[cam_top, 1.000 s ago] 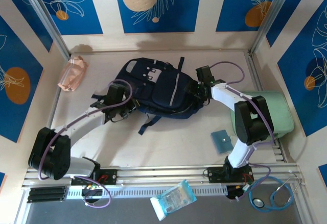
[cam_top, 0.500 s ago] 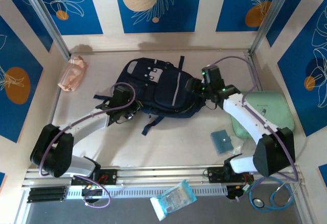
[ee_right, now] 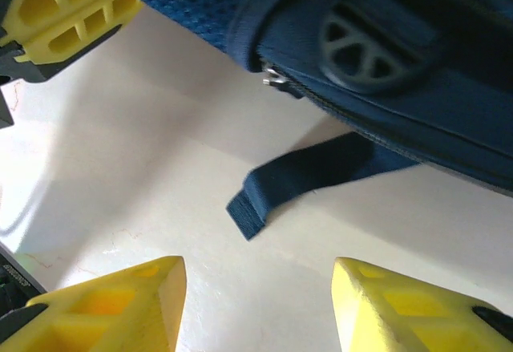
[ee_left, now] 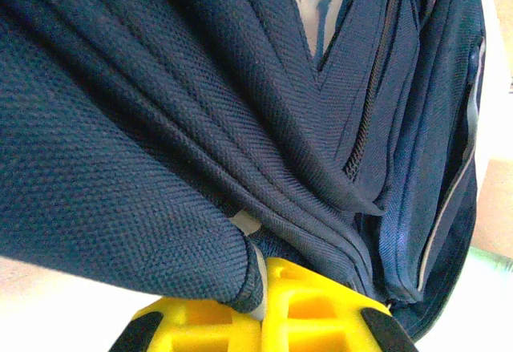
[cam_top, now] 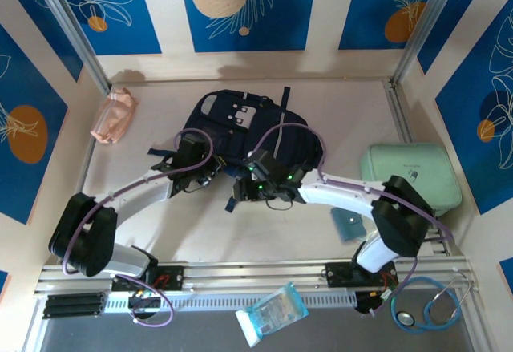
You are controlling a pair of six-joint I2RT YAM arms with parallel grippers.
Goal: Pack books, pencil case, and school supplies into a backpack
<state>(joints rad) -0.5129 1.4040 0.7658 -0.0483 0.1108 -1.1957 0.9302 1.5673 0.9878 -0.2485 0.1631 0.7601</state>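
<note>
I've got the left arm reaching forward and a bit right, left gripper (ee_left: 260,292) pinched tight on a fold of the backpack (ee_left: 160,87). My right arm is stretched across to the left, right gripper (ee_right: 256,304) with its yellow fingers (ee_right: 120,308) parted, just beside the left one.

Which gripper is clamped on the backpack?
The left gripper, jaws shut on a fold of the backpack; the right gripper hangs open over the table.
</note>
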